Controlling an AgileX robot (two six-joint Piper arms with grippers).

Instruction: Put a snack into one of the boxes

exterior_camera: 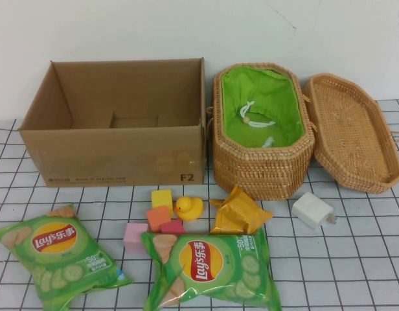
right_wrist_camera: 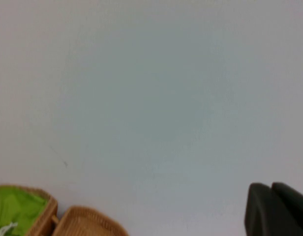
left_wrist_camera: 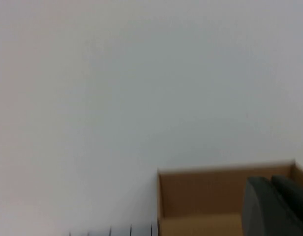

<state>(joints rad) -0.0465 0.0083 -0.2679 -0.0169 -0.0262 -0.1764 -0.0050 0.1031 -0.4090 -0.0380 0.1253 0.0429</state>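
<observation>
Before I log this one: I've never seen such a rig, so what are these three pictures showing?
A two-armed table robot. The raised camera looks down on a gridded table: an open brown cardboard box, a woven wicker basket with green lining, its wicker lid beside it, two green Lay's crisp bags, a yellow foil packet, a yellow rubber duck, coloured foam blocks and a white charger. The other two pictures come from wrist cameras, facing the wall. The left hand and right hand are shut, raised, holding nothing.
</observation>
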